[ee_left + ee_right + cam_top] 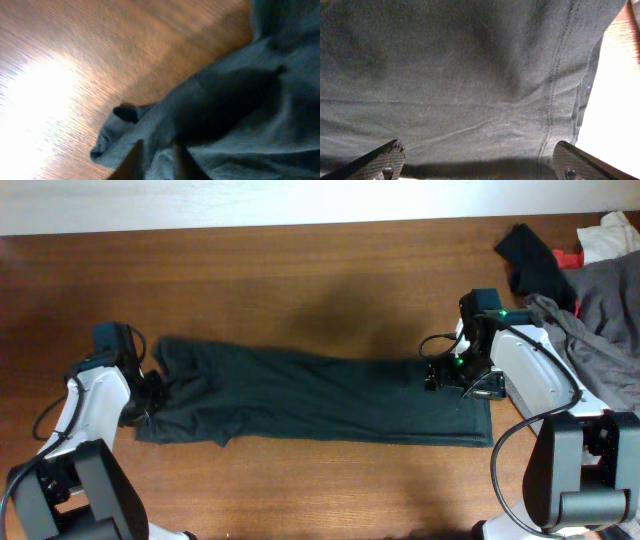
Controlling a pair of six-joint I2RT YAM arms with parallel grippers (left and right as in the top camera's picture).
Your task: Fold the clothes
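A dark grey-green garment (310,395) lies stretched out in a long band across the wooden table. My left gripper (150,395) is at its left end; in the left wrist view its fingers (157,160) are slightly apart and opening over a fold of the garment (225,100). My right gripper (462,375) is at the right end, above the hem. In the right wrist view its fingers (480,160) are spread wide over the flat garment (460,75), holding nothing.
A pile of other clothes (600,290) sits at the back right corner: a black piece (530,255), a grey one, a white one (612,235) and a bit of red. Bare wood (300,290) lies behind and in front of the garment.
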